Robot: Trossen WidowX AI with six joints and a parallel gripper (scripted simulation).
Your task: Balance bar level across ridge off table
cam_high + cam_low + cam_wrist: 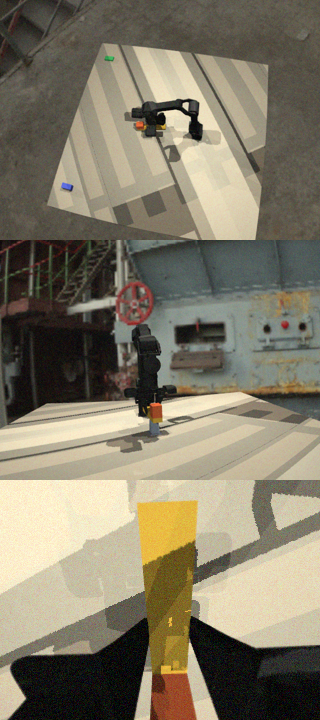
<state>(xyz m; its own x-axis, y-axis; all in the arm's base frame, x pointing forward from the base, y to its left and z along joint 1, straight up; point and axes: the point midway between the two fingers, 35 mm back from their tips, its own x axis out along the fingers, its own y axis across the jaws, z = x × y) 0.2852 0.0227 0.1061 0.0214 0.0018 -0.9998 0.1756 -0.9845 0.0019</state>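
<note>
The bar (167, 580) — yellow along its length, with an orange block at one end — is held above the ridge (154, 427), a small grey-blue upright on the striped table (232, 446). Whether it already bears on the ridge cannot be told. It is clamped between the jaws of the gripper (169, 645), near the orange end. For a good release, the bar should be kept level and centred by weight — the jaws eased apart only once no tipping is felt.
</note>
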